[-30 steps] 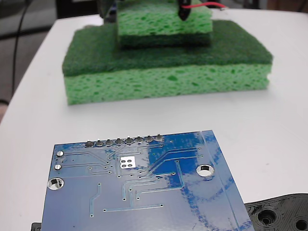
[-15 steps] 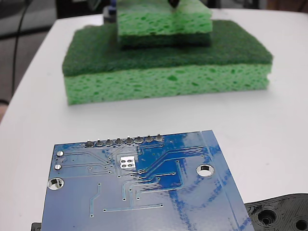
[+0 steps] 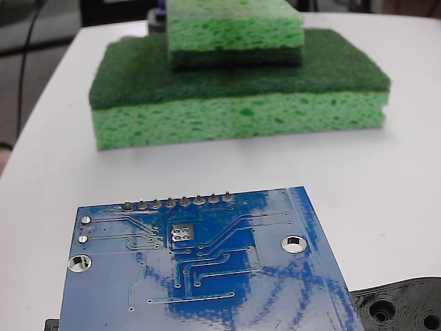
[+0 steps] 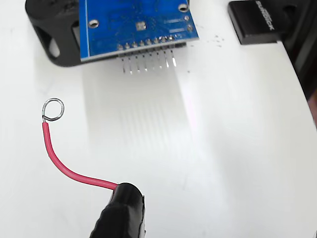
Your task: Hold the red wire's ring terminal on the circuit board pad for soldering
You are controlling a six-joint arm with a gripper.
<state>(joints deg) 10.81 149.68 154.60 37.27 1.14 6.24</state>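
The blue circuit board (image 3: 207,269) lies at the bottom of the fixed view, and its small silver pad (image 3: 182,233) sits just below the row of pins. The gripper, the red wire and the ring terminal are out of that view. In the wrist view my black gripper (image 4: 126,191) at the bottom edge is shut on the red wire (image 4: 62,166). The wire curves up and left to the silvery ring terminal (image 4: 53,109), which hangs over the white table. The circuit board (image 4: 133,27) and its pad (image 4: 141,25) are far above it in the picture, well apart from the ring.
Two green sponges are stacked behind the board, a large one (image 3: 234,103) with a small one (image 3: 234,31) on top. A black plastic part with holes (image 3: 400,307) lies at the board's right corner. The wrist view shows a black holder (image 4: 54,34) under the board and a black block (image 4: 255,20) at the top right.
In the fixed view the black gripper tip with the red wire, seen over the upper sponge a second ago, has moved up out of the frame. The reflections on the board have shifted.
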